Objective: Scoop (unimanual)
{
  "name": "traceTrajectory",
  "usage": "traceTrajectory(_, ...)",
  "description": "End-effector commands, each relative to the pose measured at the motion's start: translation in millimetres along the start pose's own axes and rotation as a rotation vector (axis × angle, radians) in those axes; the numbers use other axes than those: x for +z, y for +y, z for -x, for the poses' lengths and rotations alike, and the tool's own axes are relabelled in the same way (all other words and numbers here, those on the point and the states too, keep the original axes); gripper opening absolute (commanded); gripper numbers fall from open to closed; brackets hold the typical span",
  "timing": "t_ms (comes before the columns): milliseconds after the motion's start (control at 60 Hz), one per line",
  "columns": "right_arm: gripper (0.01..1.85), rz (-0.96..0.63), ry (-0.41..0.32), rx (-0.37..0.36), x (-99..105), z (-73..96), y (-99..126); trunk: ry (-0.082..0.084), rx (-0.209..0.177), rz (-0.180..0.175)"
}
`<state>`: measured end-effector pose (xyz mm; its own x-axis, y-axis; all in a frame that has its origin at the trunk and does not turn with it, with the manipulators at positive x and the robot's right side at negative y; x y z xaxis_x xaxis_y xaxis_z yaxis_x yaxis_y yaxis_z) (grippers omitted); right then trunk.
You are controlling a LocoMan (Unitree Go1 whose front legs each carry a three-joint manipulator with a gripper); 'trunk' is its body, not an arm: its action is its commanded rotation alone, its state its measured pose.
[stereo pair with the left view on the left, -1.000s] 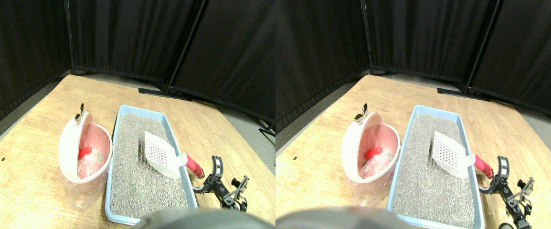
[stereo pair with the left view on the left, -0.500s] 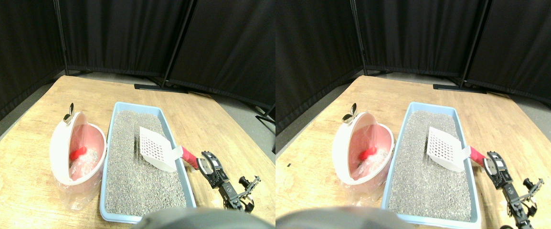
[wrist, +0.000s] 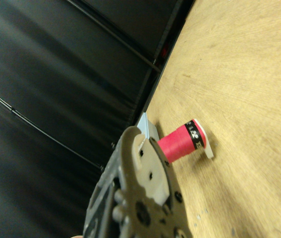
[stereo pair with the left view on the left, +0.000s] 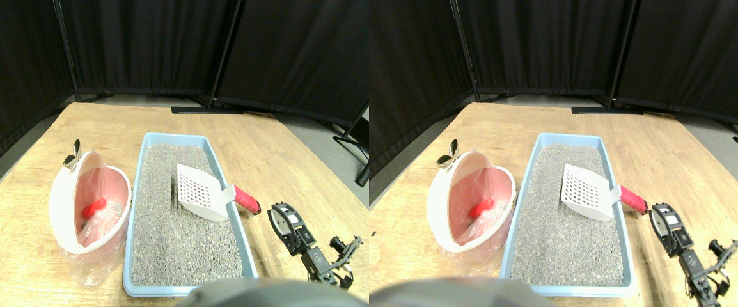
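even bright light, blurred wrist view

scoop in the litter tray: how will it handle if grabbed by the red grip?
The scoop looks like thin rigid plastic, probably light. Held by its red handle, the wide slotted blade may droop. It leans on the tray rim, so a nudge could pivot it.

This looks like a robot test area in a lab, not a home. Black curtain panels (stereo pair with the left view on the left: 151, 45) on thin metal stands with flat feet (stereo pair with the left view on the left: 206, 110) close the space from 9 o'clock round to 2 o'clock. The floor under them is plain grey (stereo pair with the left view on the left: 305, 128). A raw wooden board (stereo pair with the left view on the left: 273, 160) lies on it as a work platform. On the board, a blue litter tray (stereo pair with the left view on the left: 238, 224) and a pink bin (stereo pair with the left view on the left: 65, 204) are arranged like props.
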<state>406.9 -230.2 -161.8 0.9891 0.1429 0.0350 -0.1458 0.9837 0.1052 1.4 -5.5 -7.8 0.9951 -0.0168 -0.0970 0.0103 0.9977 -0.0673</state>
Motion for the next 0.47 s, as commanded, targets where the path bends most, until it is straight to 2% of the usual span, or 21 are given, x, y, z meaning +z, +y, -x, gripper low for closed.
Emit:
traceTrajectory(17,0.05,0.008,-0.035,0.001,8,3.6,6,-0.017,-0.025,0.017)
traceTrajectory(250,0.05,0.023,-0.031,-0.029,5,13.7,10,-0.010,-0.055,0.005)
traceTrajectory(467,0.05,0.036,-0.036,-0.033,5,15.7,10,-0.009,-0.059,0.005)
